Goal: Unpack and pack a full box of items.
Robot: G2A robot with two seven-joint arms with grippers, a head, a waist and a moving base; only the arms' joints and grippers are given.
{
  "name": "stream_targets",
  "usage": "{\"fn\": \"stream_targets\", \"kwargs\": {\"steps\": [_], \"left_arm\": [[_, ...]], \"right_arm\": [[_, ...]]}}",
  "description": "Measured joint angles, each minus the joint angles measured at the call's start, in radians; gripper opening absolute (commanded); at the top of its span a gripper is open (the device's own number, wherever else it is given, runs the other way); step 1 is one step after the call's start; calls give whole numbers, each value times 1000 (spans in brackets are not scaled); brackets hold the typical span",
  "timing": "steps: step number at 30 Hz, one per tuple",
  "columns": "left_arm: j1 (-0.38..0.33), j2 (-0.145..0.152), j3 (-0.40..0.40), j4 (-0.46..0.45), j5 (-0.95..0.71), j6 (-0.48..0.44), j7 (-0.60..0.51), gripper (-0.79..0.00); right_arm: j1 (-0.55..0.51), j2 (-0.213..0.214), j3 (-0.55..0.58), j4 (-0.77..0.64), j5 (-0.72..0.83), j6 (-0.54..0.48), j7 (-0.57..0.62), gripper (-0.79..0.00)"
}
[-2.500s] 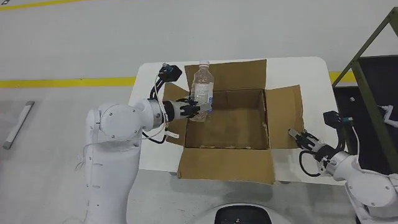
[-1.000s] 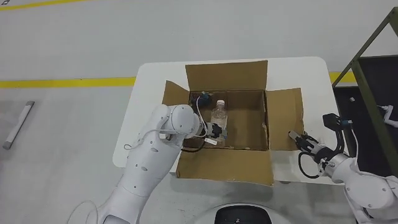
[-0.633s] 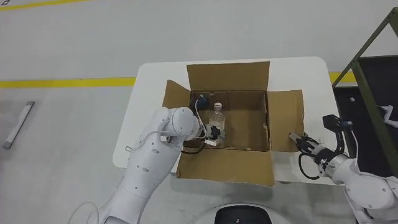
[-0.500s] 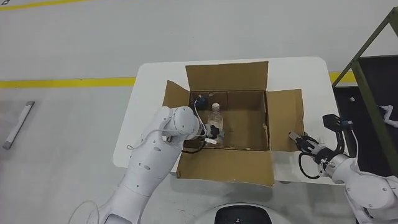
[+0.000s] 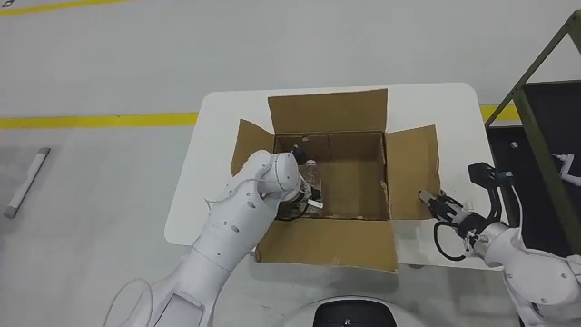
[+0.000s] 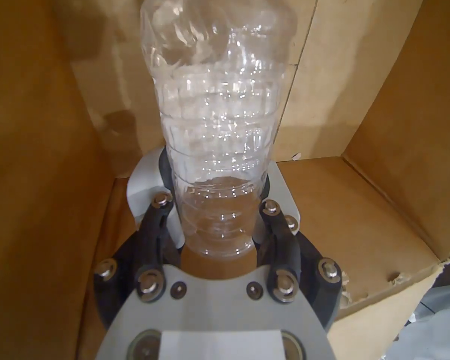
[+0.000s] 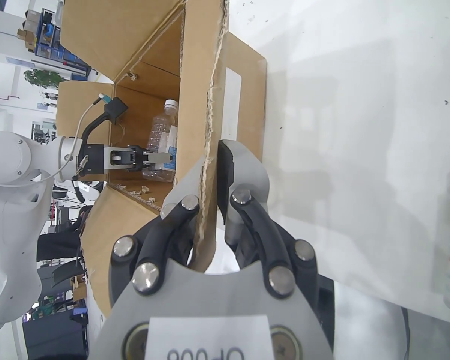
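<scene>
The left hand (image 6: pixel 215 192) is closed on the lower part of a clear bottle (image 6: pixel 217 95), inside the box (image 5: pixel 363 113). The right hand (image 7: pixel 210 174) pinches the box's side flap (image 7: pixel 206 76) between its fingers.

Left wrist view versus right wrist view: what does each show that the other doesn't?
Left wrist view: an inner corner of the box close behind the ribbed body of the bottle. Right wrist view: the right pincer shut on the box's flap, the white table, the bottle's white cap. Both: the left pincer shut on the clear bottle, inside the cardboard box.
</scene>
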Motion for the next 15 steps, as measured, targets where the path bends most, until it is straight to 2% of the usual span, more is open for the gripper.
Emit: {"fn": "stream_targets", "kwargs": {"steps": [1, 3, 4, 11, 15], "left_arm": [[-5, -3, 4, 10, -2, 0, 0, 0], [-16, -9, 12, 31, -9, 1, 1, 0], [-20, -11, 15, 38, -12, 2, 2, 0], [-37, -19, 23, 59, -14, 5, 5, 0], [-29, -14, -8, 25, -42, -11, 11, 0]], "right_arm": [[0, 0, 0, 0, 0, 1, 1, -674], [1, 1, 0, 1, -2, 5, 3, -428], [3, 2, 0, 2, -3, 8, 5, 0], [24, 7, 22, 0, -15, 33, 18, 0], [30, 15, 50, -29, -72, 41, 42, 0]]}}
